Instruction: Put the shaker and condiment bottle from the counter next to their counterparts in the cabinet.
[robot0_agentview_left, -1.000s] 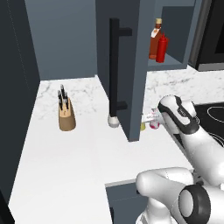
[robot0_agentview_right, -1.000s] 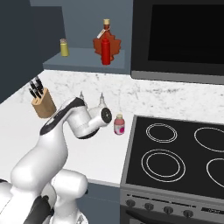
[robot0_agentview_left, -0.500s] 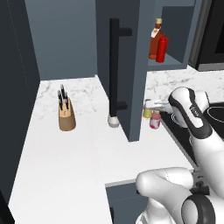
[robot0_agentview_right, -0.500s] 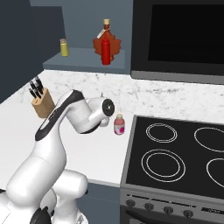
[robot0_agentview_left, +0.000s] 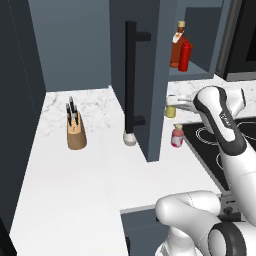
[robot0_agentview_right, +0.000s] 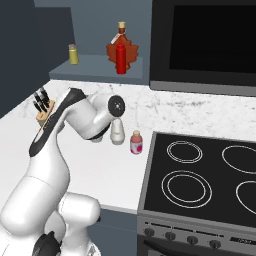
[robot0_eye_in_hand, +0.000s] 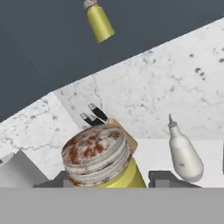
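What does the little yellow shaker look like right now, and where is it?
The shaker is a small squat yellow cylinder with a round tan cap speckled rusty brown and ridged around its rim. In the hand view it sits upright between the gripper fingers, cap toward the camera. In the left base view it shows as a small yellow spot at the gripper's tip, lifted above the counter, beside the cabinet door edge. The pictures don't show plainly how firmly the fingers press on it.

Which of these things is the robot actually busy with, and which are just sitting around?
Part of the job: yellow shaker in the gripper; matching shaker on the shelf; red bottle; orange bottle; cabinet.
Lying about: knife block; white bottle; pink jar; stove.
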